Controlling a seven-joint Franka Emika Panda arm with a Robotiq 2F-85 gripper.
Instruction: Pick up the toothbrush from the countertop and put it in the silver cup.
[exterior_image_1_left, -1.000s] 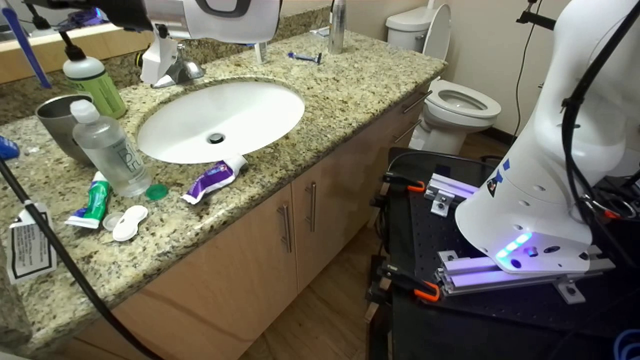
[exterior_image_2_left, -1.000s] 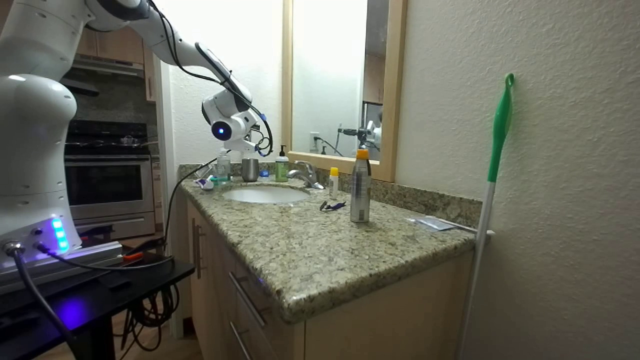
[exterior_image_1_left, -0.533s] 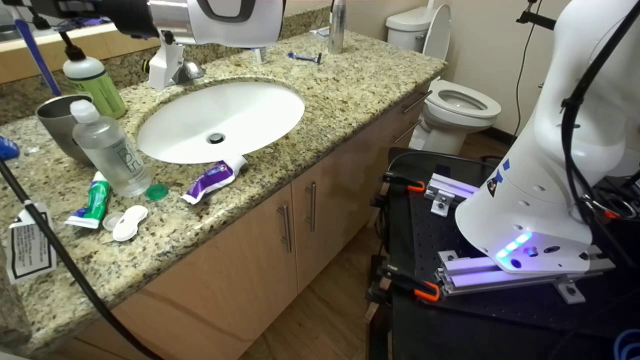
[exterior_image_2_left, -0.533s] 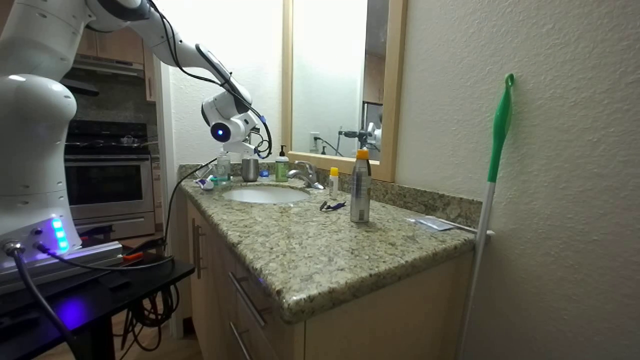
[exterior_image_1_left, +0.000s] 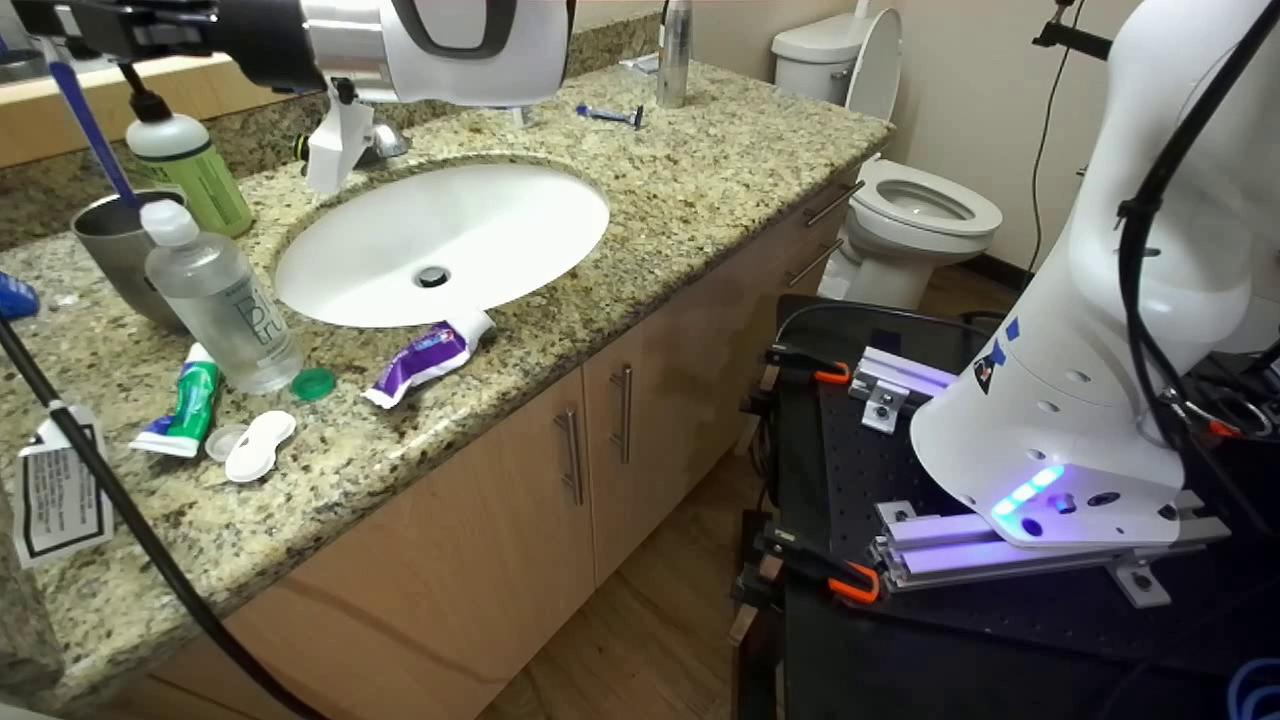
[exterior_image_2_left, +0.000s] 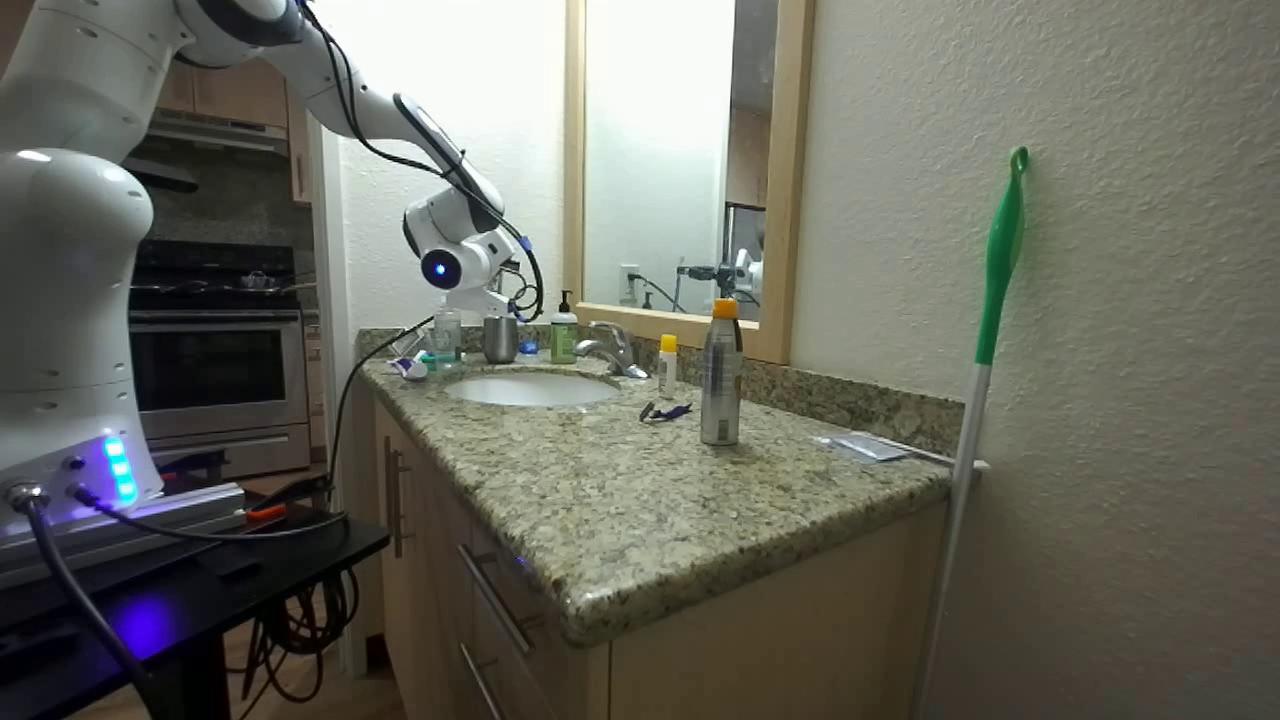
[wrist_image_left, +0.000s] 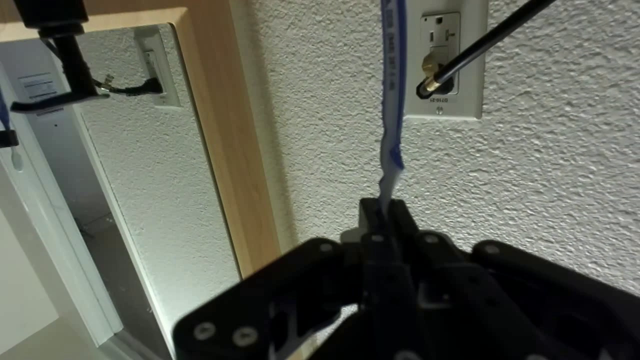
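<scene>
Ahead of the jaws, rough white wall (wrist_image_left: 540, 175) with a socket (wrist_image_left: 440, 36); below them, speckled granite countertop (exterior_image_1_left: 690, 165). Clenched in the gripper (wrist_image_left: 384, 214): toothbrush (wrist_image_left: 393, 100), near its whitish part, with the blue length hanging below the jaws, roughly upright. Under this length, as seen in an exterior view, silver cup (exterior_image_1_left: 116, 248); lower tip just over or within its mouth, not possible to tell which. Very light, probably, and stiff, made of smooth plastic, so rather slippery, but hardly fragile. Perhaps ready to pivot between such narrow jaws, because held so far above the free end. For taking hold, good to choose such a high place, as now: leaves the whole lower length free for entering the cup. Not necessary to squeeze hard; better only enough against turning. Near the cup, also below the jaws, clear bottle (exterior_image_1_left: 225, 305) and green pump bottle (exterior_image_1_left: 197, 178): with a straight lowering, possible to pass both without knocking. Advisable to release only with the tip well inside.
</scene>
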